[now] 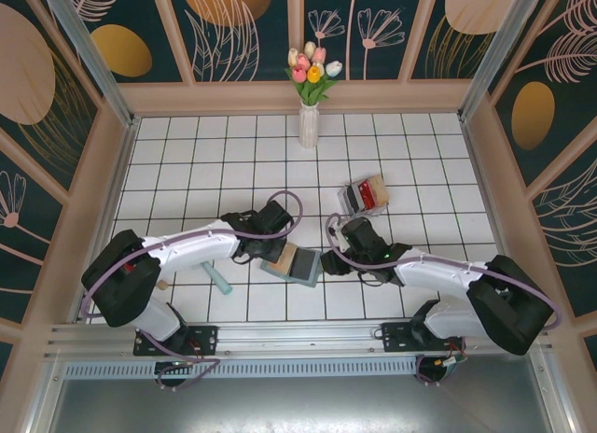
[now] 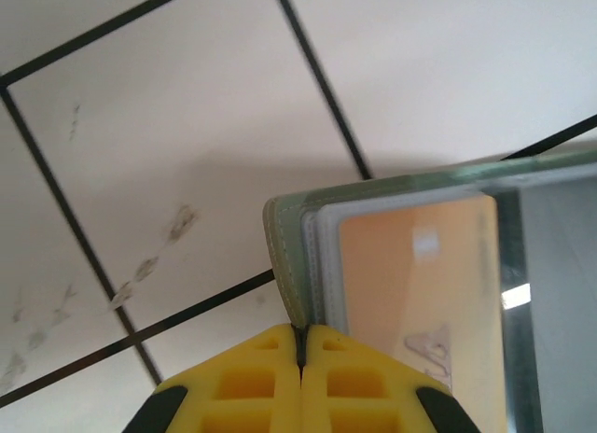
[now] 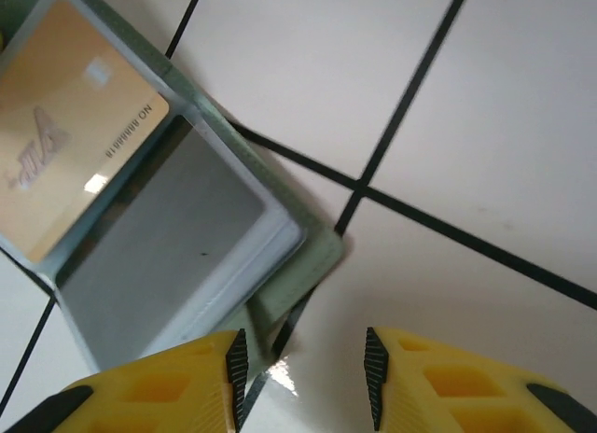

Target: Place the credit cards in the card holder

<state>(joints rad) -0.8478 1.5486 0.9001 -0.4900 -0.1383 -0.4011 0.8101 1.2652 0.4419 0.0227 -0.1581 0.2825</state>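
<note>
Card holder (image 1: 297, 263) lay open, bench near edge | tan card (image 2: 410, 293) was in | red card (image 1: 371, 194) yet to go, sat in clear box (image 1: 350, 198) | L claw (image 2: 301, 344) pinched holder edge | R claw (image 3: 303, 368) stood parted, empty

Walls (image 1: 392, 22): dk teal panels, gold ovals + pale leaf/flower line art, tan wood frames.
Posts (image 1: 87, 50): silver metal, at far corners.
Table (image 1: 187, 153): white tiles, black grid; faint scuffs (image 2: 140, 265).
Decor: white vase (image 1: 309, 125) w/ tulips (image 1: 312, 71), mid far edge.
Near edge: metal rail (image 1: 280, 338).
Light: even, soft shadows.

left hand (image 2: 300, 340) tightly closed, right hand (image 3: 303, 363) fingers apart
</note>
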